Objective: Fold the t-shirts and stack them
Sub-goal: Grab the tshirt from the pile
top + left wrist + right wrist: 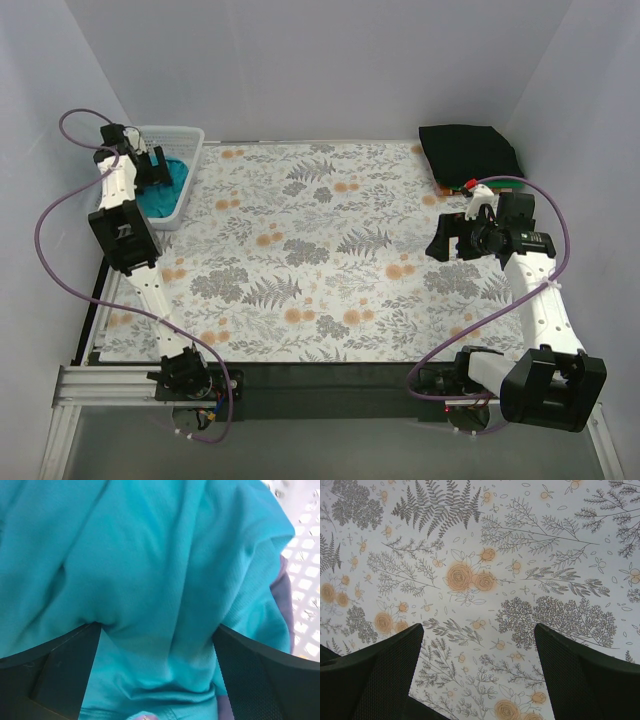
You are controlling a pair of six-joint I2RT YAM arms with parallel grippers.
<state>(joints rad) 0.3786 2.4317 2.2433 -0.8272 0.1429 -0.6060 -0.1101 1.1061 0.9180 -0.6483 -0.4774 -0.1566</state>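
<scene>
A teal t-shirt [170, 188] lies crumpled in the white basket [190, 135] at the far left. My left gripper [157, 168] is down in the basket, jaws open and pressed into the teal shirt [150, 570], with cloth bulging between the fingers [60, 665]. A lavender-purple shirt [282, 595] peeks out under the teal one at the right. A folded black t-shirt [468, 150] lies at the far right, with green and orange-red edges [470, 183] showing at its near side. My right gripper [447, 240] is open and empty above the cloth [470, 580].
The floral table cloth [320, 260] covers the table between the basket and the black stack. The basket's lattice wall [305, 540] shows right of the teal shirt. White walls close in at left, back and right.
</scene>
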